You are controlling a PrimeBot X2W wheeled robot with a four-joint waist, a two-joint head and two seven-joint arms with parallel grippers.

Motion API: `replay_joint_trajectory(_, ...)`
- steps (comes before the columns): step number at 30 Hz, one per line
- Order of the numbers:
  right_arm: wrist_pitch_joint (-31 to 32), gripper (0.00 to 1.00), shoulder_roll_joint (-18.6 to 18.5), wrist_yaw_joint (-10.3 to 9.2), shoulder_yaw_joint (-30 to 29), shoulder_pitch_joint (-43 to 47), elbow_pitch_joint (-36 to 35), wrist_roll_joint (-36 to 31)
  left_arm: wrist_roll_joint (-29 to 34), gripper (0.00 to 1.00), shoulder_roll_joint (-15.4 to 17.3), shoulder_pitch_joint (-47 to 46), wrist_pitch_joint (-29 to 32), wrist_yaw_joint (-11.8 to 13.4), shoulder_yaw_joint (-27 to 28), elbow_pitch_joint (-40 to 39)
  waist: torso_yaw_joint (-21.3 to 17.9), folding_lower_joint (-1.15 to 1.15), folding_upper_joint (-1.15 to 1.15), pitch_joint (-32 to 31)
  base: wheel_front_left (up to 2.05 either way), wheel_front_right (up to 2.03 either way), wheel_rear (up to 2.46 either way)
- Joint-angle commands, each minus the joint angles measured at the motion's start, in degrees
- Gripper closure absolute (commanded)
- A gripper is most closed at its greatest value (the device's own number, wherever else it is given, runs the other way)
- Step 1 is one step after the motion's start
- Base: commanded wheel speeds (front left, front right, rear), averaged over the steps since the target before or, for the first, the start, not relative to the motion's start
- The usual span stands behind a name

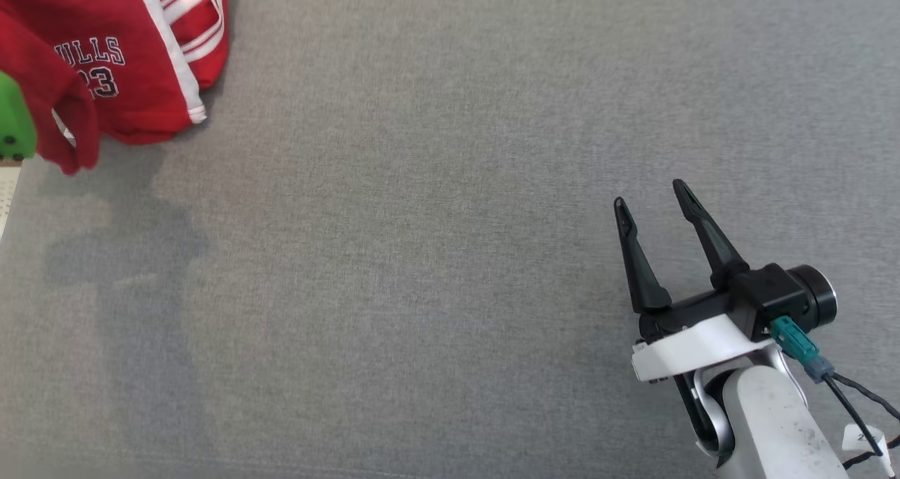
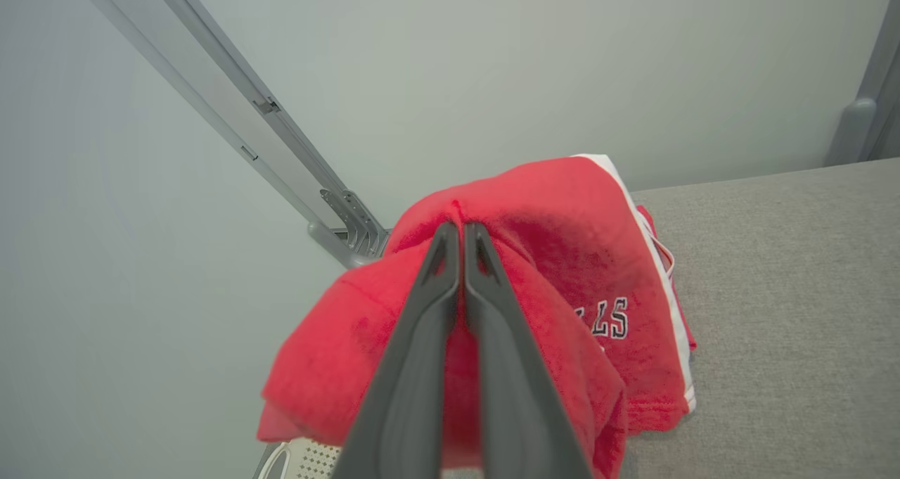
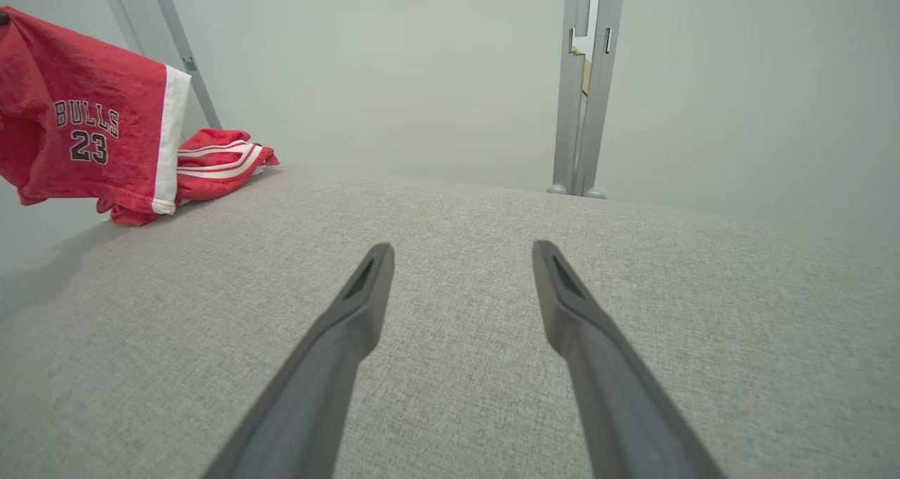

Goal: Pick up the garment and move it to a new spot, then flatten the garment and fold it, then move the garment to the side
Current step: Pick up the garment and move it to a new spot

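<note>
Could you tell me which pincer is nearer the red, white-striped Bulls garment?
Left. The left pincer is shut on the red, white-striped Bulls garment; the right pincer hangs open, far across the grey fabric surface.

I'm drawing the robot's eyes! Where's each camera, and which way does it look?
Head view: on the head, looking down at the grey fabric surface; the right gripper and its pale forearm show lower right.
Left wrist view: on the left wrist, looking along the left gripper, shut on the red cloth garment printed BULLS 23, toward a pale wall.
Right wrist view: on the right wrist, looking along the open right gripper across the surface.
Shared: all three show the garment; both wrist views, the wall.
</note>
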Motion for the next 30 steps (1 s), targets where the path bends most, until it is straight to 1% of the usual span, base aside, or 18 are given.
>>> replay_joint_trajectory(1,-0.2,0.0,-0.2,-0.02,-0.3,1.1,0.1,0.8,-0.5,1.0,0.5,-0.7,0.7,-0.2,-1.5,-1.7,-2.7,0.0,0.0,-4.2,0.0,0.0,0.0)
replay_joint_trajectory(5,-0.2,0.0,-0.2,-0.02,-1.4,2.1,0.3,2.2,-2.0,1.0,1.3,-0.6,2.3,-0.1,-6.0,-7.3,-5.3,0.0,0.0,-7.0,0.0,0.0,0.0)
replay_joint_trajectory(7,-0.2,0.0,-0.2,-0.02,-2.4,2.8,0.4,2.9,-2.9,1.0,1.1,-0.4,3.3,-0.1,-8.1,-10.6,-7.0,0.0,0.0,-8.4,0.0,0.0,0.0)
replay_joint_trajectory(11,-0.2,0.0,-0.1,-0.02,-4.2,3.9,0.3,3.6,-5.4,1.0,-0.3,1.1,4.8,-0.1,-11.7,-16.7,-10.6,0.0,0.0,-10.1,0.0,0.0,0.0)
replay_joint_trajectory(13,-0.2,0.0,-0.1,-0.02,-5.1,4.2,0.1,3.8,-6.5,1.0,-1.5,1.9,5.4,-0.1,-13.2,-19.6,-12.5,0.0,0.0,-10.5,0.0,0.0,0.0)
replay_joint_trajectory(16,-0.2,0.0,-0.1,-0.02,-6.5,4.7,-0.1,3.9,-8.2,1.0,-4.6,3.0,5.3,-0.1,-14.3,-23.2,-15.0,0.0,0.0,-10.2,0.0,0.0,0.0)
replay_joint_trajectory(19,-0.2,0.0,-0.1,-0.02,-7.3,4.6,-0.4,4.1,-8.8,1.0,-8.4,4.9,3.6,1.2,-15.5,-25.7,-17.5,0.0,0.0,-9.1,0.0,0.0,0.0)
replay_joint_trajectory(22,-0.2,0.0,-0.1,-0.02,-7.2,4.0,-0.6,4.5,-9.1,1.0,-12.3,6.8,0.7,2.3,-16.9,-26.0,-19.6,0.0,0.0,-7.5,0.0,0.0,0.0)
replay_joint_trajectory(25,-0.2,0.0,-0.1,-0.02,-6.7,3.1,-0.6,5.1,-9.3,1.0,-16.6,9.2,-3.9,4.6,-17.2,-22.9,-21.4,0.0,0.0,-5.7,0.0,0.0,0.0)
replay_joint_trajectory(27,-0.2,0.0,-0.1,-0.02,-6.3,2.9,-0.7,5.6,-8.8,1.0,-19.1,11.5,-6.8,5.5,-18.5,-20.0,-22.4,0.0,0.0,-4.8,0.0,0.0,0.0)
replay_joint_trajectory(28,-0.2,0.0,-0.1,-0.02,-6.1,2.8,-0.7,5.9,-8.6,1.0,-19.8,12.4,-8.0,5.8,-18.9,-18.5,-22.8,0.0,0.0,-4.3,0.0,0.0,0.0)
replay_joint_trajectory(30,-0.2,0.0,-0.1,-0.02,-5.8,2.4,-0.8,6.2,-8.6,1.0,-20.7,14.7,-10.1,5.7,-19.9,-14.9,-23.4,0.0,0.0,-3.6,0.0,0.0,0.0)
